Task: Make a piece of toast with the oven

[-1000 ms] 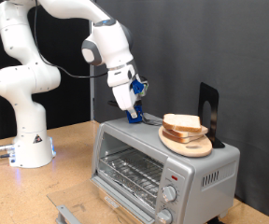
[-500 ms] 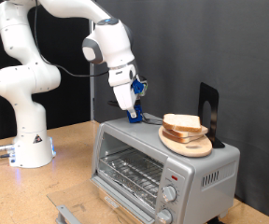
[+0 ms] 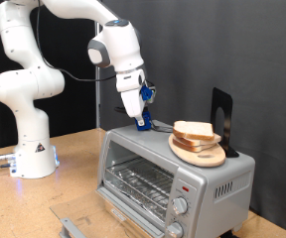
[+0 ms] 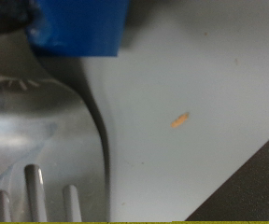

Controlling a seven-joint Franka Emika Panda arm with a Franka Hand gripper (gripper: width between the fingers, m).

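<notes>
A black curtain (image 3: 222, 50) fills the backdrop from 12 to 3 o'clock; a wooden tabletop (image 3: 73, 174) spreads toward 7 o'clock.

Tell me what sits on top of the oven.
On the oven: a round wooden plate carrying slices of bread, with the gripper down on the roof beside it. The plate's middle is covered.

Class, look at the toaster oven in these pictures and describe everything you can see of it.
The oven is a small silver-grey metal box standing on the wooden table. Its door hangs open at the front, showing a wire rack inside. Two round knobs sit on its front panel, towards the exterior view's right. On its flat top rests a round wooden plate carrying slices of bread. The gripper is at the top's rear edge.
</notes>
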